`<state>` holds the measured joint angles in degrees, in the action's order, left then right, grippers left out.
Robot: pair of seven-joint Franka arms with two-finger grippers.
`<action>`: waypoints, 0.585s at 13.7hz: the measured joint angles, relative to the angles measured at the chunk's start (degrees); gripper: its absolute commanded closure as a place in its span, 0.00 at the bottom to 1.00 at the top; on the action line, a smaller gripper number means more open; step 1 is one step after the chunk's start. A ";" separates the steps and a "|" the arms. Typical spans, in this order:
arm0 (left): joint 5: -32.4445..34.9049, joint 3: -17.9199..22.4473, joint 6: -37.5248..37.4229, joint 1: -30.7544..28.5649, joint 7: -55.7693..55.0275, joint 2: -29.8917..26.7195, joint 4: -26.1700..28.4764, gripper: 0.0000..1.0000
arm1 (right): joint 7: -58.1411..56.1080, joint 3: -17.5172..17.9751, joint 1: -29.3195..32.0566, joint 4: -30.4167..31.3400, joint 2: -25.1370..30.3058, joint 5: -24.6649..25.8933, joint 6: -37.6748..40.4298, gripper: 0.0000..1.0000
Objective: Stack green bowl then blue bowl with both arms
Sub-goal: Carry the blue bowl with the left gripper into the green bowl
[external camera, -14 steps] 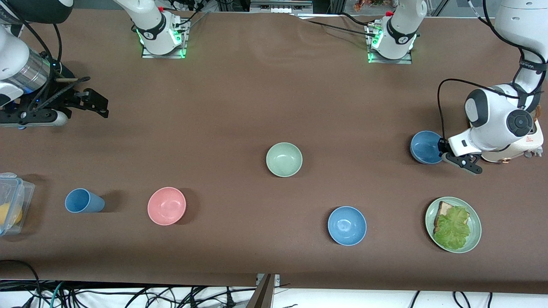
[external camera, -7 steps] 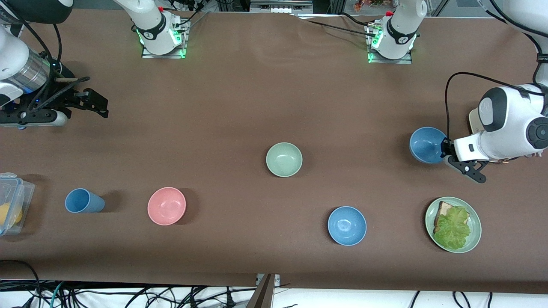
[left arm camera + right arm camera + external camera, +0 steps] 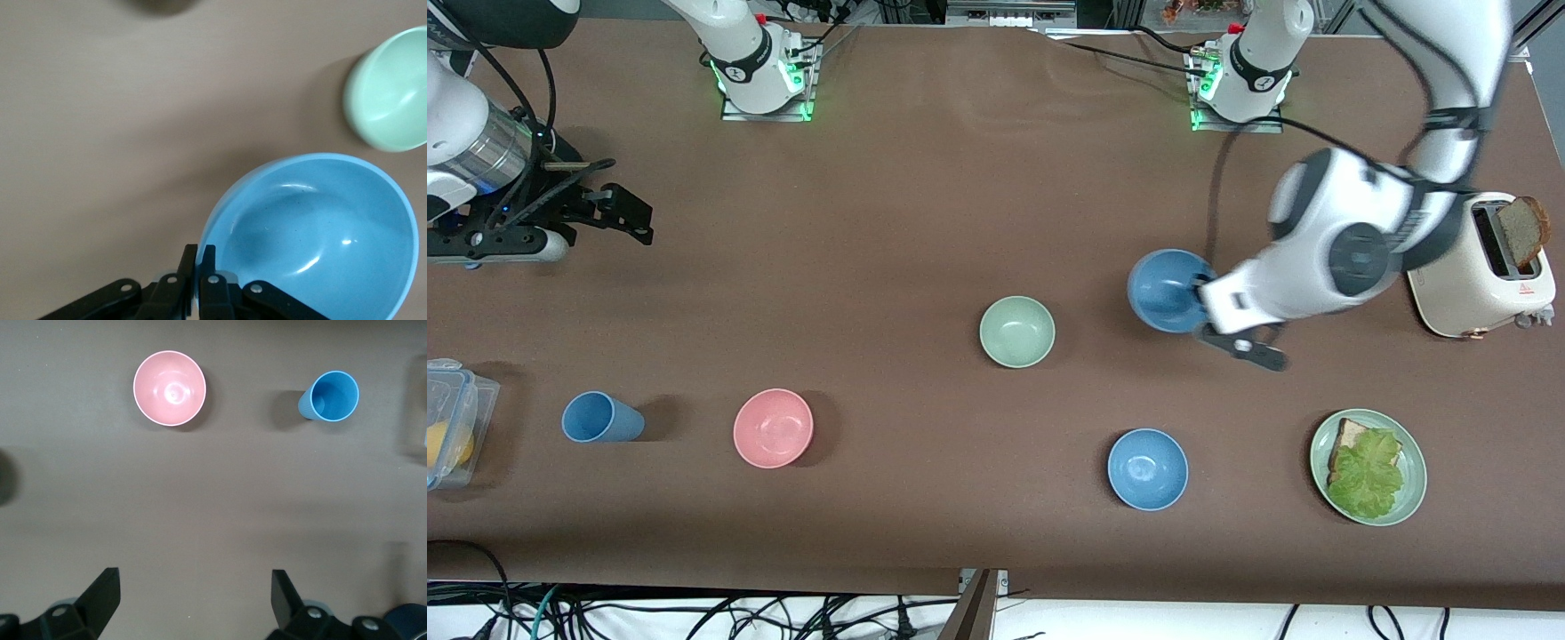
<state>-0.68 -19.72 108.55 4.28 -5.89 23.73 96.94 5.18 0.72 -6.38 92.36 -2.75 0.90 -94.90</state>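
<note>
Left end effector (image 3: 1202,307) pinching blue bowl (image 3: 1163,289) rim, no legible writing

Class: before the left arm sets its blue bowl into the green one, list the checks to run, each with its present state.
1. Left pincer shut on blue bowl rim: ok.
2. Blue bowl over green bowl: not ok, it is off toward the left arm's end.
3. Green bowl upright, empty: ok.
4. Right pincer open, waiting at its own end: ok.
5. Grip firm enough: cannot tell.
</note>
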 measured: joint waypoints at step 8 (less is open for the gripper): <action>-0.08 1.07 10.52 13.09 -19.84 18.67 -15.33 1.00 | 0.00 0.03 0.00 -0.05 -0.02 0.00 0.00 0.00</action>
<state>-0.76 -18.66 119.07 17.37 -25.74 42.41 81.61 5.18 0.76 -6.38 92.30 -2.77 0.90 -94.90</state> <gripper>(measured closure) 0.947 0.000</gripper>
